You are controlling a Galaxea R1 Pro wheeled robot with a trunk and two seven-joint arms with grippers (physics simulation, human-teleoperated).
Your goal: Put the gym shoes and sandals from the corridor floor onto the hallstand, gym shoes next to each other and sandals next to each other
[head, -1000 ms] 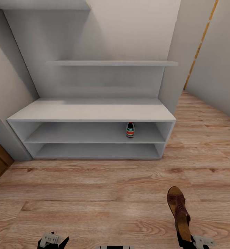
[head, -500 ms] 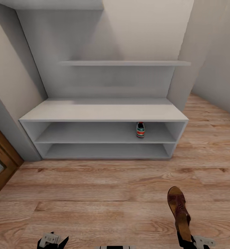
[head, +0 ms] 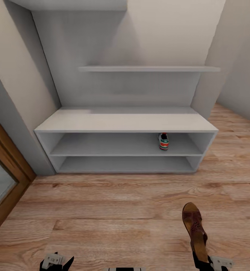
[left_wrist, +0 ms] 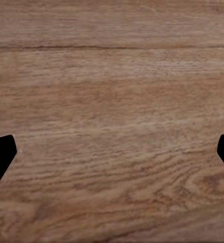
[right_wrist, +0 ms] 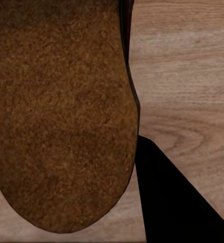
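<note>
Right tool (head: 202, 261) clamping sandal (head: 193, 229)

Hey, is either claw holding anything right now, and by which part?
The right claw holds a brown sandal by its rear end, toe pointing toward the hallstand. The left claw is open over bare floor, holding nothing.

White bracket-like wrist housings (head: 54, 259) on black arms; black tool fingers (left_wrist: 0, 159).
</note>
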